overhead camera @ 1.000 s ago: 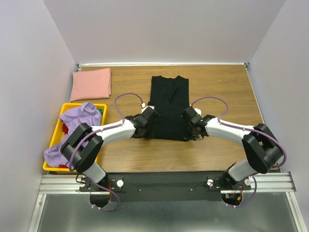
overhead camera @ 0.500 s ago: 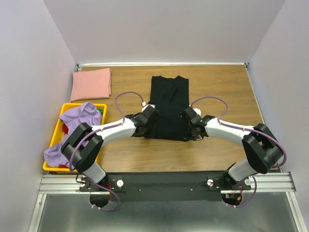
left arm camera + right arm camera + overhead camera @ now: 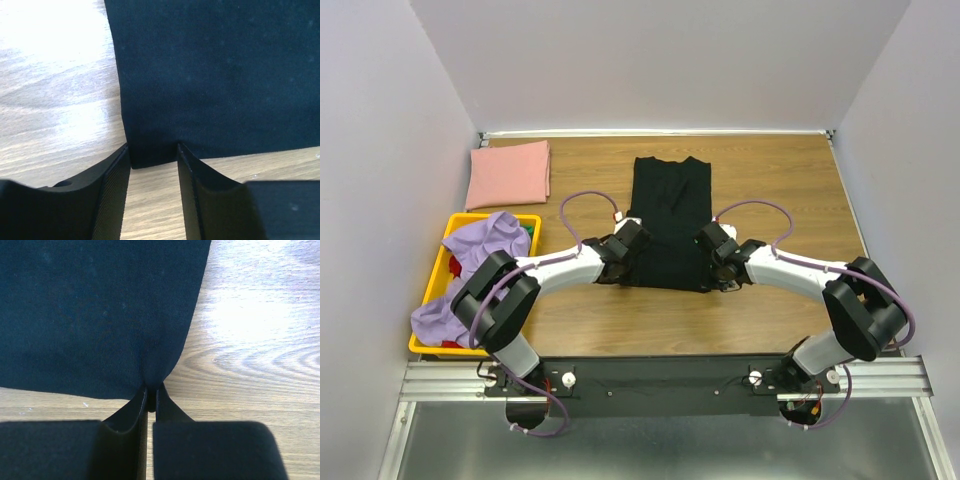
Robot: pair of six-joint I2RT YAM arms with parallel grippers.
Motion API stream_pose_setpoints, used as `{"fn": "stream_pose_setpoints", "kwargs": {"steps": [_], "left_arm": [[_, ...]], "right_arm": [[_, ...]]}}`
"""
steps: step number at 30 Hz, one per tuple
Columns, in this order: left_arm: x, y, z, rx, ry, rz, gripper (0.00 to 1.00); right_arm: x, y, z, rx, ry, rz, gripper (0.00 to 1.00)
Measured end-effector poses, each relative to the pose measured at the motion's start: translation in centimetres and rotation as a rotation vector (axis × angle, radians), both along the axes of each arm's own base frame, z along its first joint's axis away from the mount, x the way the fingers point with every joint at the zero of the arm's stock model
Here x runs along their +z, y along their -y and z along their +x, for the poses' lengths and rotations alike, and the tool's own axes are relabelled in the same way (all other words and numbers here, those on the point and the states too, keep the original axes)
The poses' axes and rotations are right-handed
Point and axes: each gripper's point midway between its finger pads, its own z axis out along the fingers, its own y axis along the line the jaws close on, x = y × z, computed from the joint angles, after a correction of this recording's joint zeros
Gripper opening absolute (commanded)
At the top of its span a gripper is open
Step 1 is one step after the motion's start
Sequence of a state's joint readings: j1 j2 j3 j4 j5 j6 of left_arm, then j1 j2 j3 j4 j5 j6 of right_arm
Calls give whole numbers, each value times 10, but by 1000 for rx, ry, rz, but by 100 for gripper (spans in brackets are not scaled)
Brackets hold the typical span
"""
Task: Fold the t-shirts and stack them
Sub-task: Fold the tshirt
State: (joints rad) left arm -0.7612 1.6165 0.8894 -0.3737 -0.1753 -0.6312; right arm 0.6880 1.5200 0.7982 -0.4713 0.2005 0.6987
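The black t-shirt [image 3: 668, 220] lies flat as a long narrow strip in the middle of the table, collar at the far end. My left gripper [image 3: 617, 268] is open at its near left corner, and that corner [image 3: 152, 155] lies between the jaws. My right gripper [image 3: 716, 275] is shut on the near right corner of the black t-shirt [image 3: 150, 385], which bunches at the fingertips. The dusty pink t-shirt [image 3: 509, 172] lies folded at the far left. The lavender purple t-shirt [image 3: 470, 265] is heaped in the yellow crate [image 3: 448, 237].
The yellow crate stands at the table's left edge beside my left arm. Purple cables loop over both forearms. White walls close in the table on three sides. A metal rail [image 3: 660, 378] runs along the near edge.
My left gripper has shifted slightly along the shirt's near left corner. The right gripper and the shirt have hardly moved.
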Motion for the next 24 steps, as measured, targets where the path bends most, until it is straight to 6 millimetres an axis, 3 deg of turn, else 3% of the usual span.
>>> {"fn": "stream_pose_setpoints", "kwargs": {"steps": [1, 2, 3, 5, 10, 14, 17, 19, 24], "left_arm": [[0, 0, 1, -1, 2, -1, 38], [0, 1, 1, -1, 4, -3, 28], [0, 1, 2, -2, 7, -5, 28], [0, 5, 3, 1, 7, -22, 2], [0, 7, 3, 0, 9, -34, 0], [0, 9, -9, -11, -1, -39, 0], [0, 12, -39, -55, -25, -39, 0], [-1, 14, -73, -103, -62, -39, 0], [5, 8, -180, -218, -223, -57, 0]], "right_arm": [[0, 0, 0, 0, 1, 0, 4], [0, 0, 0, 0, 1, 1, 3], [0, 0, 0, 1, 2, 1, 3], [0, 0, 0, 2, 3, 0, 1], [1, -1, 0, 18, 5, -3, 1], [1, -1, -6, 42, -9, -15, 1], [2, 1, -28, 85, -65, -47, 1], [2, 1, -49, 125, -112, -69, 1], [22, -6, -124, 257, -209, -88, 1]]}}
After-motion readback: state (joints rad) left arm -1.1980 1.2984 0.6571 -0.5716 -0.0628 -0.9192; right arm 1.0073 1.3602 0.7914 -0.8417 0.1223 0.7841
